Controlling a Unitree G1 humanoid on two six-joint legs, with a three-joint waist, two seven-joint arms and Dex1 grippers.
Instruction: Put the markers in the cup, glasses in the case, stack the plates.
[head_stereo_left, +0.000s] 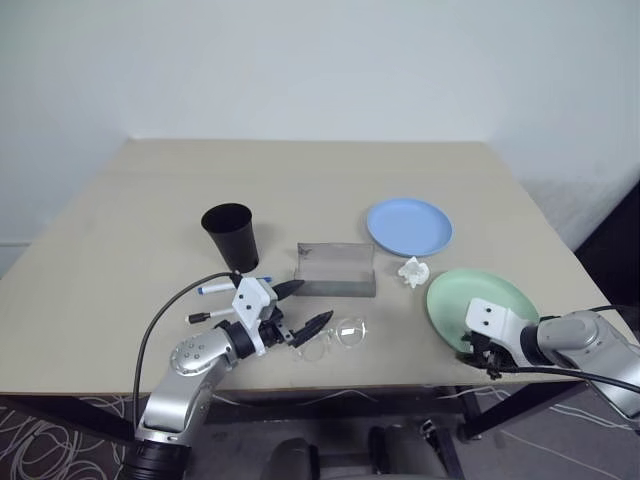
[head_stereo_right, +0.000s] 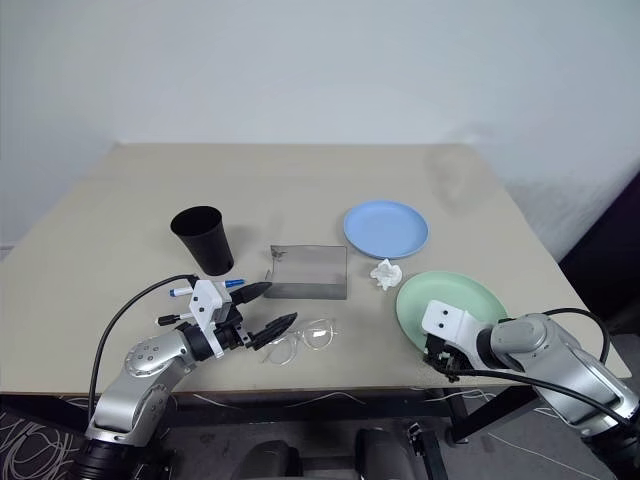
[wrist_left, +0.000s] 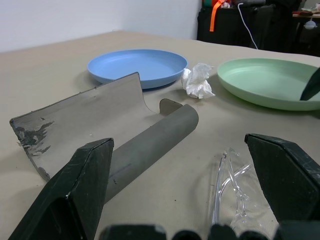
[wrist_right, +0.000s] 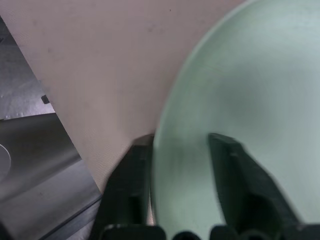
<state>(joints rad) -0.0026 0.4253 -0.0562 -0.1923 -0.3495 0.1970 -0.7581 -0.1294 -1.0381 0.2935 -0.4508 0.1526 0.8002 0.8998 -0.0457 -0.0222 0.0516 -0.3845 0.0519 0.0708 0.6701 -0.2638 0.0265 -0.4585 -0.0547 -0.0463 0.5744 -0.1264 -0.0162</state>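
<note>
While the left end effector (head_stereo_left: 297, 306) hangs spread wide just above the counter (head_stereo_left: 130, 230), the glasses (head_stereo_left: 335, 336) lie right beside its fingertips near the front edge. Behind them sits the grey case (head_stereo_left: 337, 268) with its lid up, the black cup (head_stereo_left: 232, 235) standing to its left and two markers (head_stereo_left: 222, 300) lying near that arm. On the other side, the right end effector (wrist_right: 172, 165) is closing on the near rim of the green plate (head_stereo_left: 480, 305). Beyond it rest a white crumpled lump (head_stereo_left: 413, 271) and the blue plate (head_stereo_left: 409, 226).
</note>
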